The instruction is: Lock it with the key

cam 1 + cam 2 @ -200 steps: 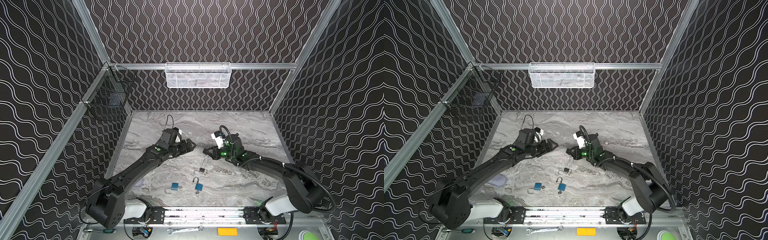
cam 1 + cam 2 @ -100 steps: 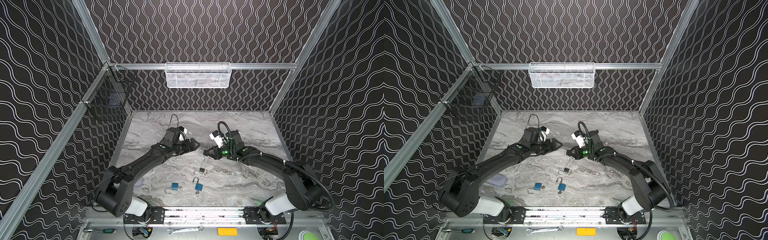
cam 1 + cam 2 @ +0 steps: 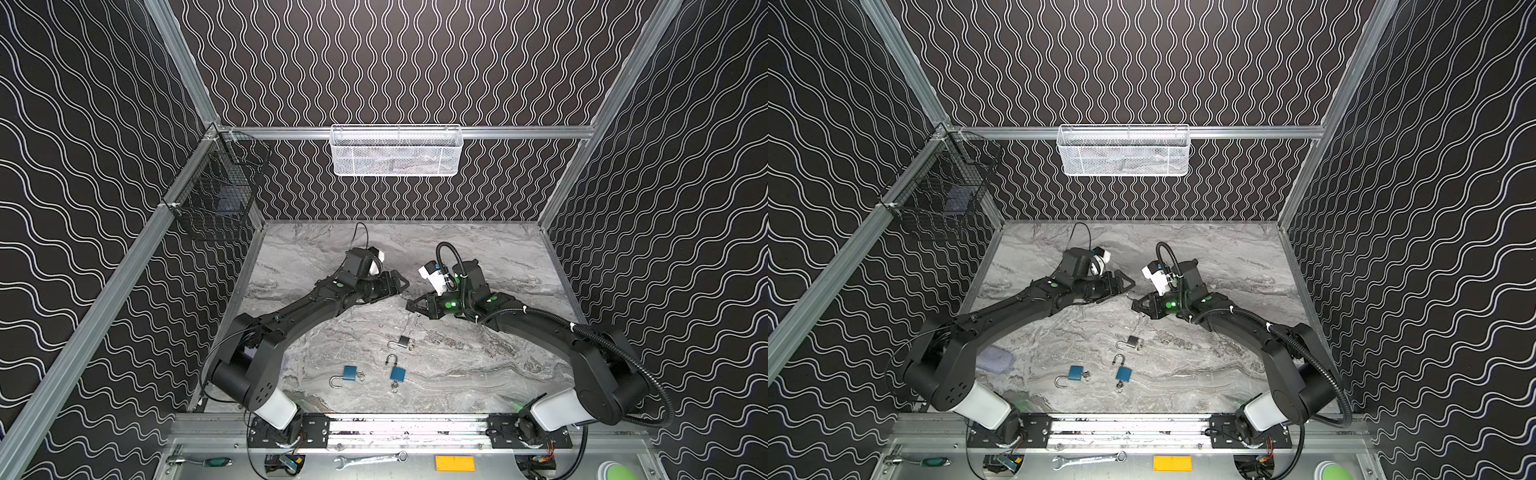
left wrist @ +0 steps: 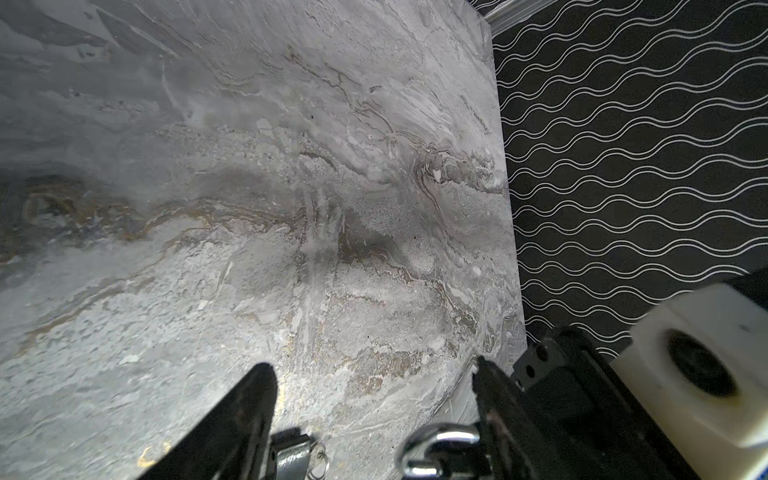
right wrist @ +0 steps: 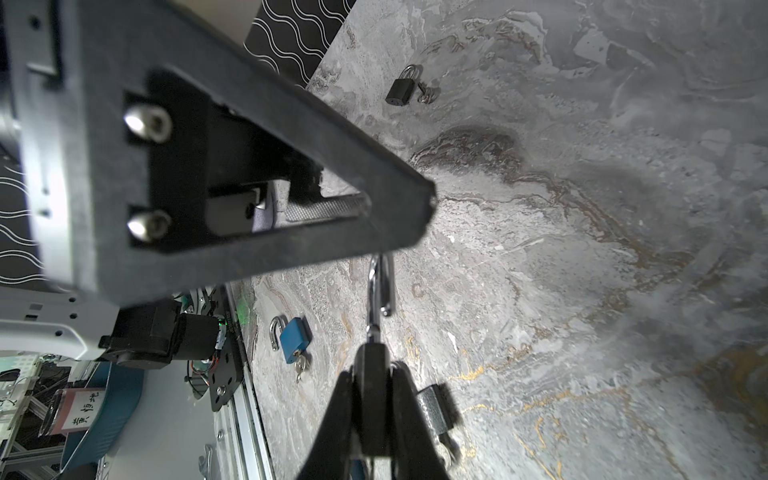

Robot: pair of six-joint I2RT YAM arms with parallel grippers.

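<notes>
Right gripper [image 5: 374,376], bottom centre of the right wrist view, is pinched shut on the body of a dark padlock with a silver shackle [image 5: 375,291]. The padlock's long axis runs up the frame, shackle first, toward the tip of the left gripper [image 3: 398,286], which sits centre frame in a top view and is nearer the shackle. The left gripper's jaws are wide apart and hold nothing. The shackle lies just beside 1 finger [image 4: 498,399]. Whether a key is in the padlock I cannot tell.

Left padlock [image 3: 350,372] beside right padlock [image 3: 397,373], both on table [image 3: 478,374], third padlock [image 3: 403,341] just behind the right
</notes>
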